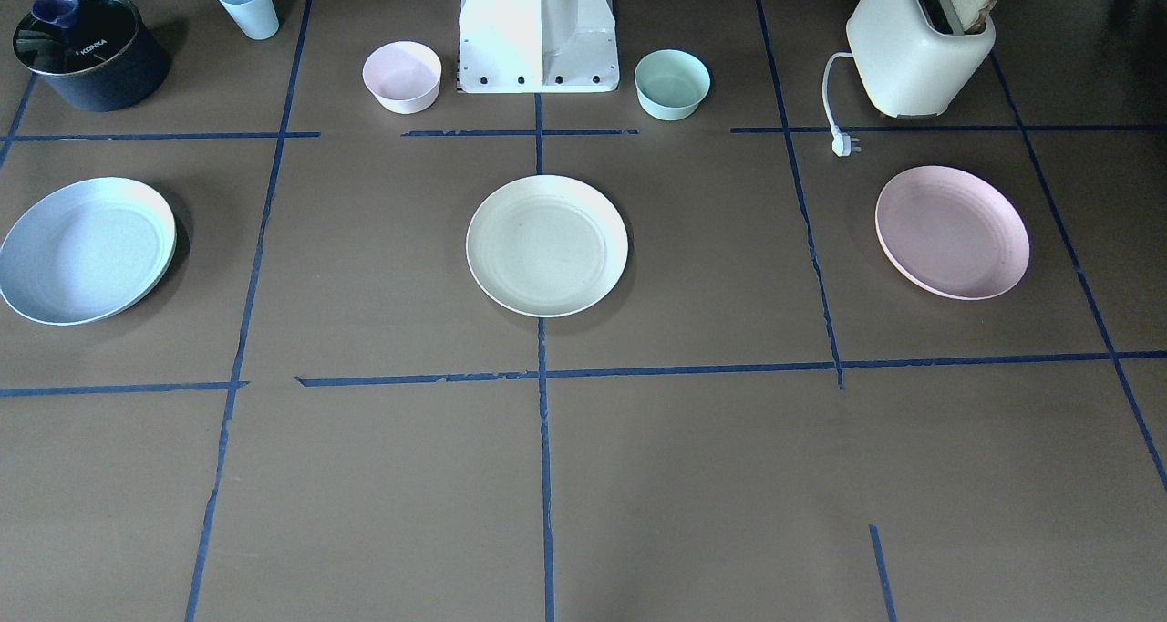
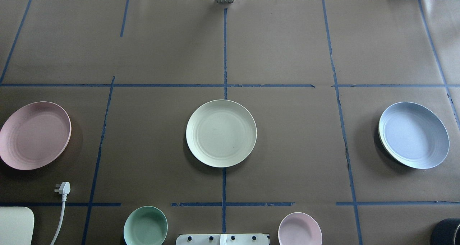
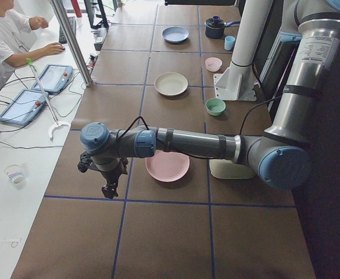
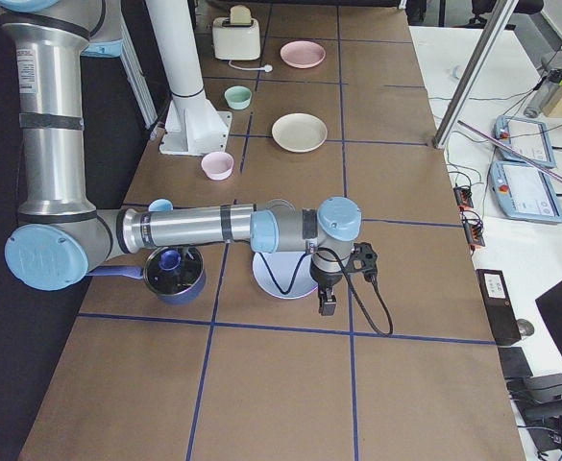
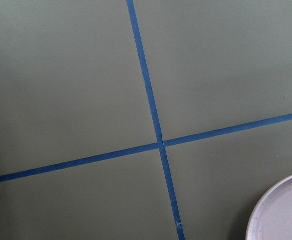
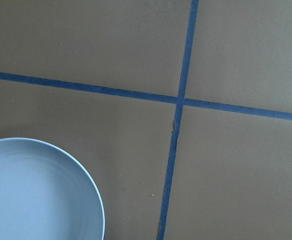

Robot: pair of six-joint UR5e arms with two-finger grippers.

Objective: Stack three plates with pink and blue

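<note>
Matt cream plate (image 2: 221, 133), glossy pot lid (image 1: 91, 46)

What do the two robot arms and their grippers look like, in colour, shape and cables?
The left arm and the right arm are round silver tubes with dark grey joints and light blue caps. The left gripper and the right gripper are small and black, each fed by a loose black cable. The left arm carries a white label.

You have three plates (image 1: 87, 250) (image 1: 547, 245) (image 1: 952, 232), two small bowls (image 1: 402, 77) (image 1: 672, 84), one cup (image 1: 247, 4), one pot (image 1: 89, 49), one toaster (image 1: 919, 46) and two robot arms (image 3: 187, 142) (image 4: 194, 229)
</note>
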